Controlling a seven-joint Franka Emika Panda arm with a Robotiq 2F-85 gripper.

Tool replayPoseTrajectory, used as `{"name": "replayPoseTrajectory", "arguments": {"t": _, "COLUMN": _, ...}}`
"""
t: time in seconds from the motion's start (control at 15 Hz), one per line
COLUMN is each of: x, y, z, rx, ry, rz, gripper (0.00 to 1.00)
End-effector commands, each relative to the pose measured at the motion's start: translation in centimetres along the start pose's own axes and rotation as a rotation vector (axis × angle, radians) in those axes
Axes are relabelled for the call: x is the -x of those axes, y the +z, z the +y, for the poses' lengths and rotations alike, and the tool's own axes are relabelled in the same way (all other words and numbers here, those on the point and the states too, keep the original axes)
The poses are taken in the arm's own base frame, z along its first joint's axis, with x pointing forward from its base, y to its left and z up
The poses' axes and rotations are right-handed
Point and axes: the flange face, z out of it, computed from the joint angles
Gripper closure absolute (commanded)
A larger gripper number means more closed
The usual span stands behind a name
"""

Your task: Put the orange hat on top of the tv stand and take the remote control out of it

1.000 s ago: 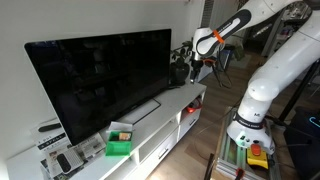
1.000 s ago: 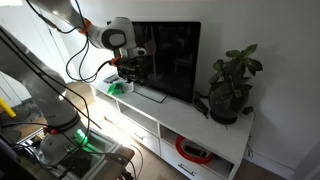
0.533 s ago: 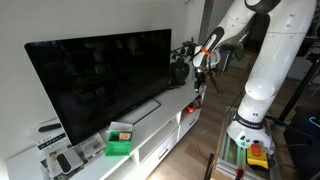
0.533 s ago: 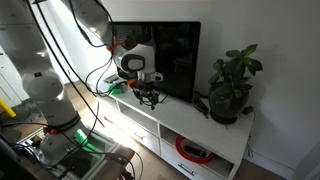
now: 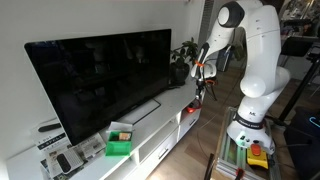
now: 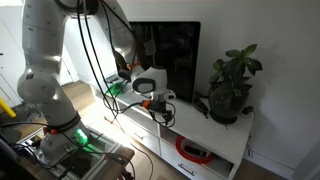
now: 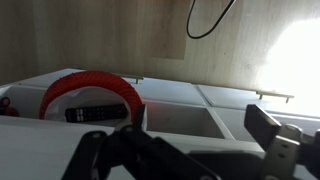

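the work is at its first step, the reach for the orange hat [image 7: 90, 92]; nothing is lifted yet and the top of the tv stand [image 6: 192, 119] bears no hat. the pincer [image 7: 190, 128] is released, its two dark fingers [image 7: 272, 135] spread wide with nothing between them; it hangs over the front edge of the stand, in front of the tv [image 6: 170, 55].

the hat lies lower than the pincer, in a low compartment at the stand's front, and off to the plant [image 6: 232, 85] side of it in an exterior view [image 6: 195, 152]; in the wrist view it sits ahead of the pincer and to the picture's left, mouth up, with the remote control [image 7: 96, 114] lying across its white inside.

my judgement of the next move: carry the pincer down and across toward the hat, and close on the soft rim, not on the remote, so that hat and remote come up together onto the stand's top; the remote comes out after that. the rim is limp and may fold or slip; the compartment walls leave little room for spread fingers.

the wrist view best shows the remote in the hat and the spread of the fingers; it also shows wooden floor [image 7: 120, 40] beyond the stand. the exterior view with the hat in clearer sight shows which compartment holds it and how far the pincer [image 6: 160, 104] stands above it. in another exterior view the pincer [image 5: 200, 88] is seen near the plant end of the stand, far from the green box [image 5: 120, 141], and the hat shows there only as a small red patch.
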Motion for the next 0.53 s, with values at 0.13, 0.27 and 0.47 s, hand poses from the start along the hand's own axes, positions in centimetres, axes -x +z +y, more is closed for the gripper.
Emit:
{"name": "replayPoseTrajectory", "arguments": {"t": 0.13, "x": -0.5, "y": -0.2, "z": -0.2, "rx": 0.001, "ry": -0.006, "rz": 0.007, "gripper": 0.00}}
{"name": "replayPoseTrajectory", "arguments": {"t": 0.27, "x": -1.1, "y": 1.4, "z": 0.6, "rx": 0.006, "ry": 0.010, "rz": -0.027, "gripper": 0.00}}
{"name": "replayPoseTrajectory", "arguments": {"t": 0.47, "x": -1.6, "y": 5.4, "z": 2.8, "rx": 0.029, "ry": -0.001, "rz": -0.016, "gripper": 0.00}}
